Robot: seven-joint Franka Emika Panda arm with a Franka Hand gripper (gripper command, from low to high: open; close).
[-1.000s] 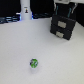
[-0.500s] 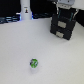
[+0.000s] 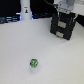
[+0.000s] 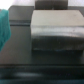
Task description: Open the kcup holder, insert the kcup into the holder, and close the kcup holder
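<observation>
The kcup holder (image 3: 63, 26) stands at the far edge of the white worktop (image 3: 30, 45), towards the exterior view's right; it is a black boxy unit with two stacked drawer-like fronts, each showing a pale handle. The robot arm comes down from above onto it, and the pincer (image 3: 64, 11) sits right at the top of the unit, close against its upper edge. Whether the jaws are spread or closed cannot be told from either picture (the exterior view is too coarse, and the wrist view shows no fingers clearly).

The kcup (image 3: 34, 63), a small round green pod with whitish and blue marks, lies alone on the worktop near the front edge, well apart from the holder and nearer the middle of the surface.

A tall white column stands beyond the far edge towards the exterior view's left, well apart from the holder.

The wrist view is blurred: a dark grey boxy surface of the holder (image 4: 55, 35) fills most of it, with a teal patch (image 4: 4, 27) at one side.
</observation>
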